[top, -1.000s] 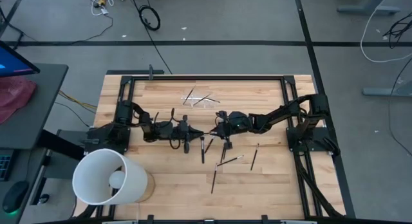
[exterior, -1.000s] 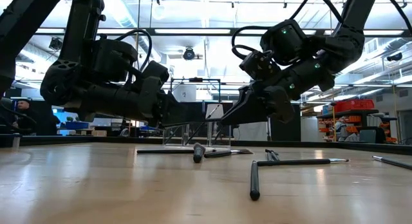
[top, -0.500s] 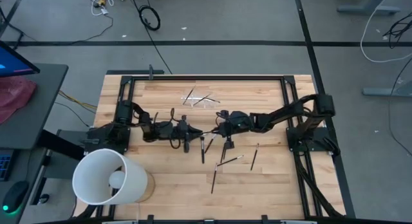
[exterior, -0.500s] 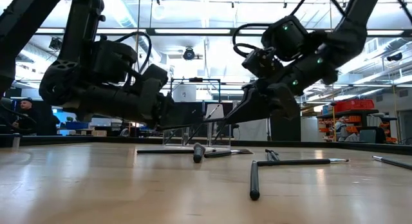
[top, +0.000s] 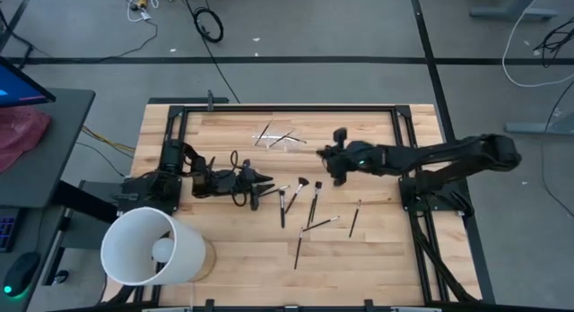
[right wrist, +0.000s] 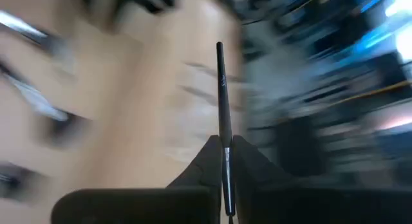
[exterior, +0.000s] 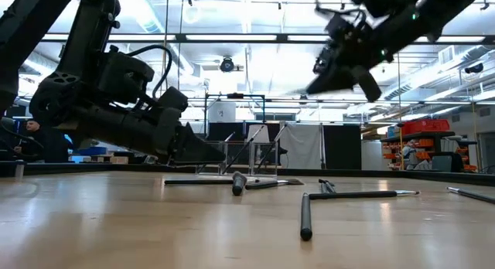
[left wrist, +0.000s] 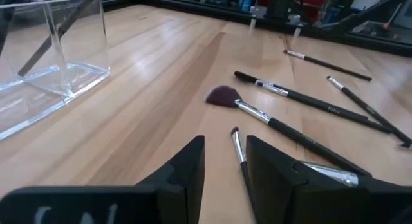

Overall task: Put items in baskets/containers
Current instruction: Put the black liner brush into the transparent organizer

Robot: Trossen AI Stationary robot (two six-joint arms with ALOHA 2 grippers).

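Note:
Several thin dark makeup brushes (top: 305, 209) lie loose on the wood in the middle of the table. The clear holder (top: 280, 139) stands at the far middle with brushes leaning in it; in the left wrist view the holder (left wrist: 55, 53) shows one slanting brush. My right gripper (top: 330, 155) is raised high above the table, right of the holder, and is shut on one brush (right wrist: 221, 89). My left gripper (top: 267, 180) is low over the wood, left of the loose brushes, and open. A thin brush (left wrist: 239, 147) lies on the table just ahead of its fingers. My right gripper pinches the brush's thin shaft (right wrist: 224, 150) between its two fingers. The long dark handle (right wrist: 221, 69) sticks straight out past the fingertips, along the fingers. The brush is lifted clear of the table; its other end is hidden by the gripper.
A large white bucket (top: 152, 247) stands upright at the near left corner. The black frame rails (top: 285, 106) run round the table's edge. Bare wood lies between the holder and the loose brushes.
My right gripper has shut on a brush that my left gripper held, then risen fast and swung toward the table's far right, carrying the brush clear. My left gripper has opened, let go and drawn back toward the table's left edge.

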